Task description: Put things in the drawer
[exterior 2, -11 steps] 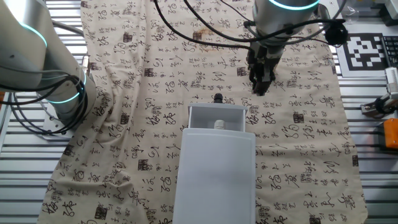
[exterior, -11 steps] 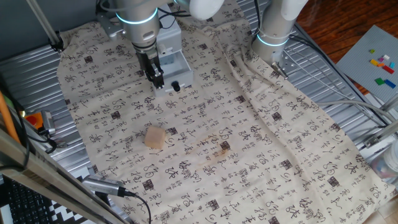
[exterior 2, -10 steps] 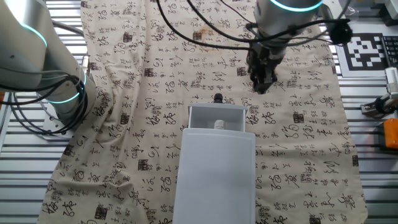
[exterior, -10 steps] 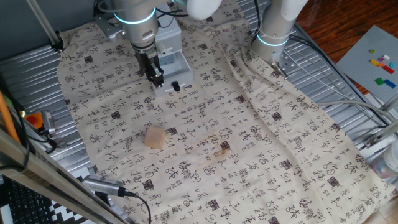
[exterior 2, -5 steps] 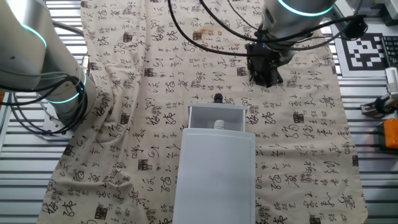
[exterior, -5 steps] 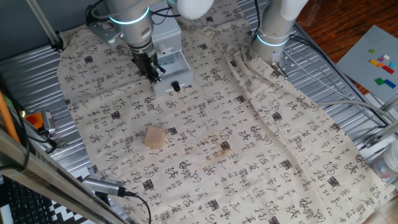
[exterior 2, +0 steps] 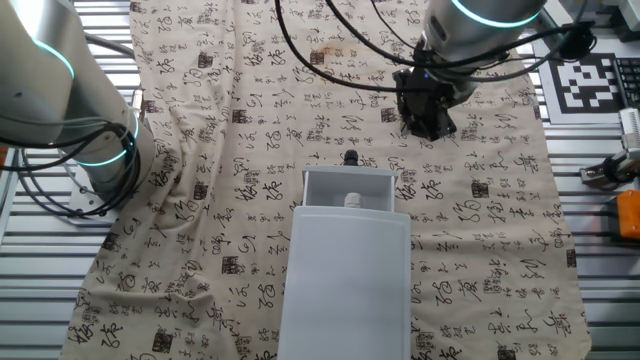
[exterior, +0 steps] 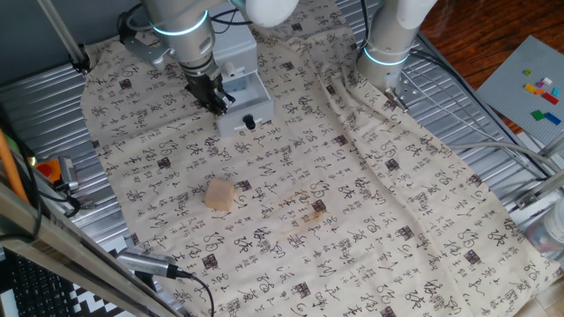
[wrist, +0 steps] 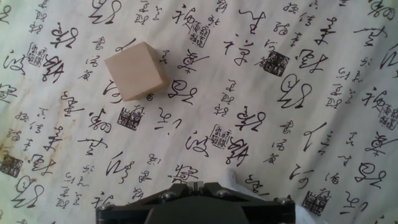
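Pincer (exterior: 216,95) hangs above the cloth just beside the drawer (exterior: 240,88), dark fingers tilted; in the other fixed view it (exterior 2: 428,115) sits off the drawer's (exterior 2: 347,260) knob corner, holding nothing. The fingers are together: both fixed views show one dark clump, and the hand view catches the black pincer (wrist: 194,200) at the bottom edge, fingertips side by side with no gap. Drawer is pulled out, white boxy shell, round black knob (exterior 2: 350,158) at the front; the small pale knob above the tray belongs to the upper drawer. Block (exterior: 219,195) is out on the cloth toward the near edge of the surface, well apart from the drawer, resting flat; in the hand view the block (wrist: 136,70) is a plain tan wooden cube with sharp edges. Surface (exterior: 97,70) is ribbed metal slats, covered by a wrinkled beige cloth (exterior: 352,202) printed with black calligraphy, with a brownish stain (exterior: 313,210) near the middle. A second arm's white base (exterior: 388,44) stands at the far edge. Grey baseplate with coloured toy bricks (exterior: 542,92) lies off the right side, on wood flooring.
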